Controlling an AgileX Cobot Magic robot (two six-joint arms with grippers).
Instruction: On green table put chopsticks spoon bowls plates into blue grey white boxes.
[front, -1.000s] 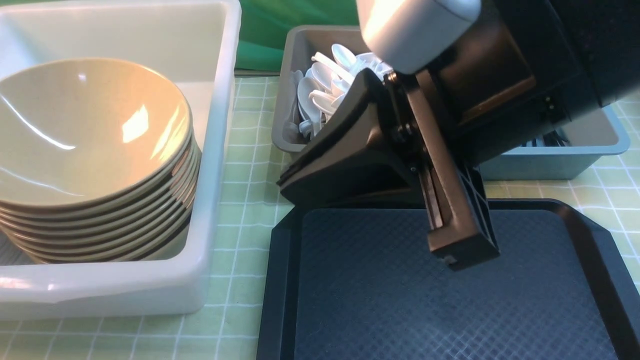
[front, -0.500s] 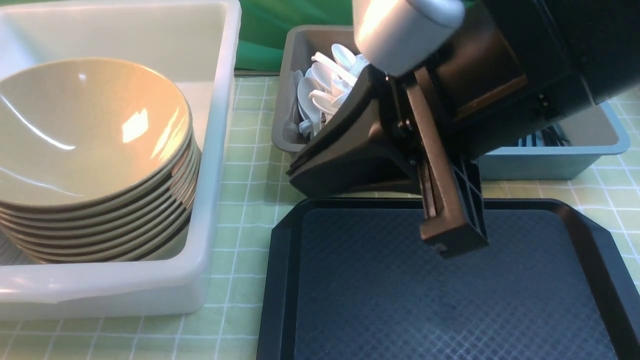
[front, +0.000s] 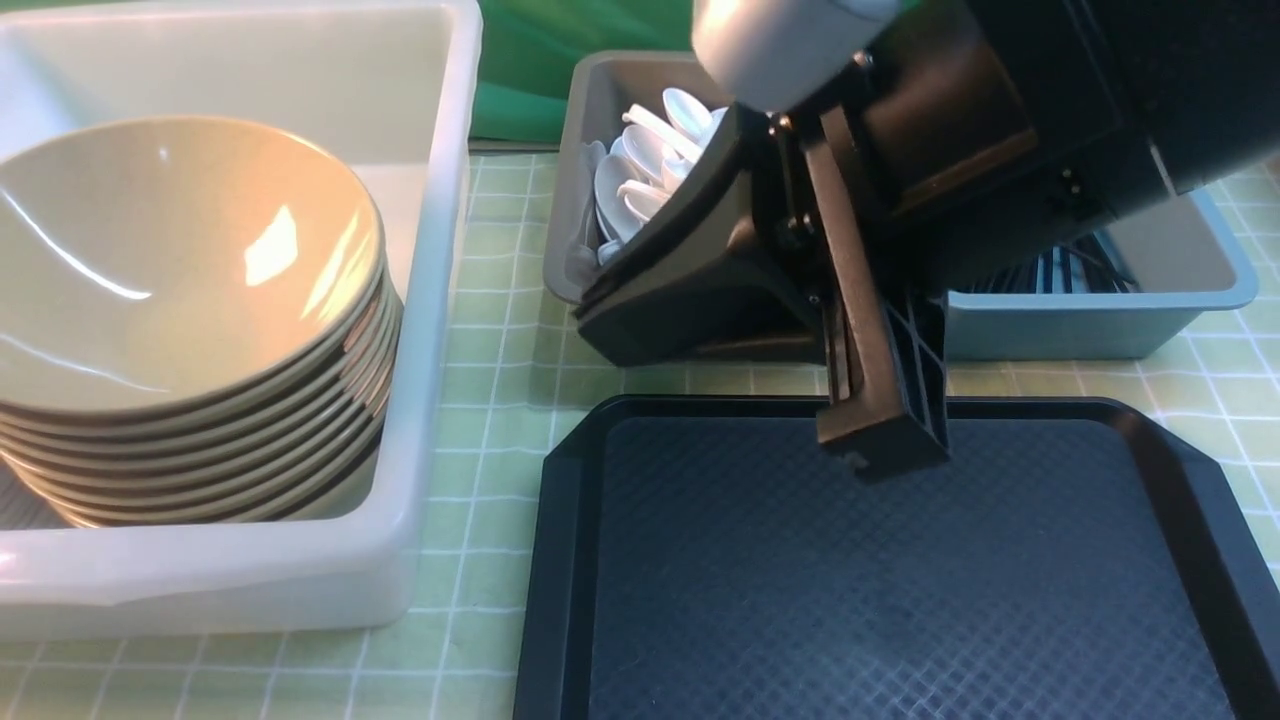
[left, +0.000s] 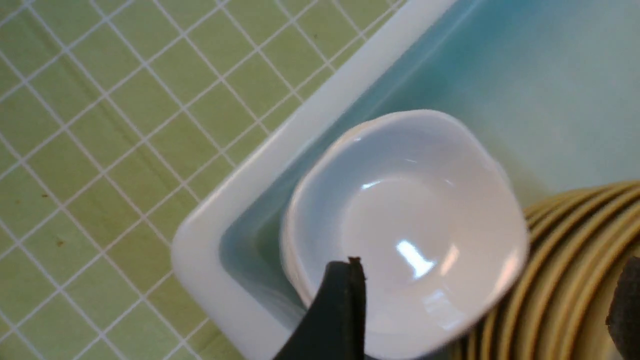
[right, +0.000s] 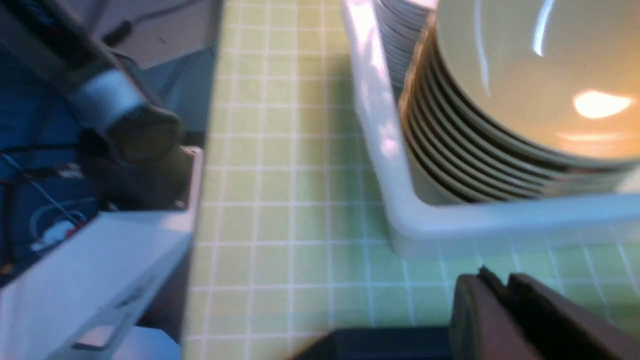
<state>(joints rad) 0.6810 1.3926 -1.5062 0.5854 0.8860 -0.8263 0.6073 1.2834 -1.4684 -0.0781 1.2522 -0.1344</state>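
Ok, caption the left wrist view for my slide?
Open left claw above white plates stacked beside tan bowls in the white box.

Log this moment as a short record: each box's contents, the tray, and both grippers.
white box: stack of tan bowls; white plates beside them
grey box: white spoons
blue box: black chopsticks
tray: bare
left gripper: open, above the plates
right gripper: shut, holding nothing, above the tray's far edge
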